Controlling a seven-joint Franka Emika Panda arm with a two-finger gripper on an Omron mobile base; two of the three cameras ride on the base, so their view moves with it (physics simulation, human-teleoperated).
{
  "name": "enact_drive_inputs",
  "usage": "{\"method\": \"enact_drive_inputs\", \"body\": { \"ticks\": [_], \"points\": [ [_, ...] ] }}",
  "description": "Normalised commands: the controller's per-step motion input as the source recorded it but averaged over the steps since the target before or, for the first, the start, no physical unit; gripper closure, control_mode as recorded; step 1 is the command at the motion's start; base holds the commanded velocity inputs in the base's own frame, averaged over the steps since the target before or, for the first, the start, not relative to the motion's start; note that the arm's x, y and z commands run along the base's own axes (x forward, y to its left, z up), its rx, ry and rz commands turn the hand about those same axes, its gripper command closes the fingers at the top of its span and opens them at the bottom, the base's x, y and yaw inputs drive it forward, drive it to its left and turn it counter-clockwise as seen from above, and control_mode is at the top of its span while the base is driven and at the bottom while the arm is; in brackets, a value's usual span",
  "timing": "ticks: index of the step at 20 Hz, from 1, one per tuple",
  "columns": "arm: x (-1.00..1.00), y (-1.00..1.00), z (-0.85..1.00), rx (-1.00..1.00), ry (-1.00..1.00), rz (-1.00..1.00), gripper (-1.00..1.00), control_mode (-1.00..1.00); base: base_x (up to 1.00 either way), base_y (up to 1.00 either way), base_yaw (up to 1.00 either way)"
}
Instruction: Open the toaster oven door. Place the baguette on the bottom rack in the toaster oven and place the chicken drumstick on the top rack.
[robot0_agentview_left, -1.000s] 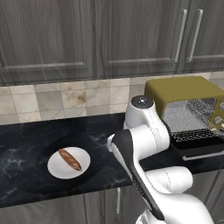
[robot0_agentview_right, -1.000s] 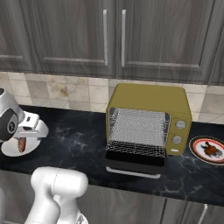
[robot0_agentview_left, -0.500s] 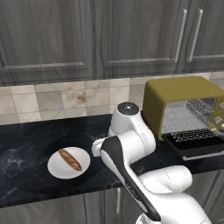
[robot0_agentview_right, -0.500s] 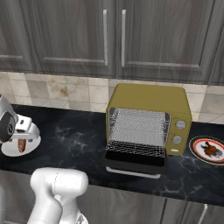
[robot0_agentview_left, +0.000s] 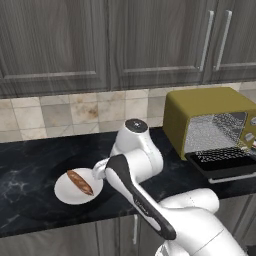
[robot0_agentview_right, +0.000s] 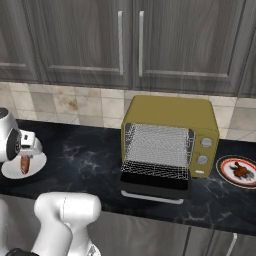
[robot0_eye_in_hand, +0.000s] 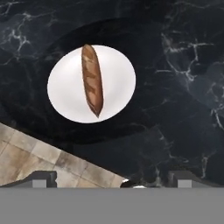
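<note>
1. The mustard-yellow boxy toaster oven (robot0_agentview_right: 170, 135) stands on the black marbled surface (robot0_agentview_right: 95, 160), its dark glass door (robot0_agentview_right: 155, 181) folded down and flat. Two silvery wire racks show inside.
2. The slim brown slashed baguette (robot0_eye_in_hand: 92, 80) lies on a round white plate (robot0_eye_in_hand: 116, 81), well to the left of the oven.
3. The fingers (robot0_eye_in_hand: 111, 179) stand wide apart above the plate, gripping nothing.
4. Step in hand, as judged: picking up the baguette. Descend centred on the loaf and close across its narrow width at mid-length.
5. The reddish-brown chicken drumstick (robot0_agentview_right: 241, 171) waits on a patterned plate (robot0_agentview_right: 227, 165) right of the oven.
</note>
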Motion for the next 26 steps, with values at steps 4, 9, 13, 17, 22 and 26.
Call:
{"method": "enact_drive_inputs", "body": {
  "ticks": [4, 9, 13, 17, 22, 26],
  "points": [
    [0.09, 0.30, -0.22, 0.00, 0.08, 0.10, -1.00, -1.00, 0.00, 0.00, 0.00],
    [0.08, 0.32, -0.20, 0.01, 0.08, 0.01, -1.00, -1.00, 0.00, 0.00, 0.00],
    [0.11, 0.30, -0.11, 0.00, 0.03, 0.00, -1.00, -1.00, 0.00, 0.00, 0.00],
    [0.07, 0.19, -0.06, 0.00, 0.00, 0.00, -1.00, -1.00, 0.00, 0.00, 0.00],
    [0.12, 0.19, -0.24, -0.02, 0.00, 0.00, -1.00, -1.00, 0.00, 0.00, 0.00],
    [0.27, 0.08, -0.18, -0.06, -0.05, -0.01, -1.00, -1.00, 0.00, 0.00, 0.00]
  ]
}}
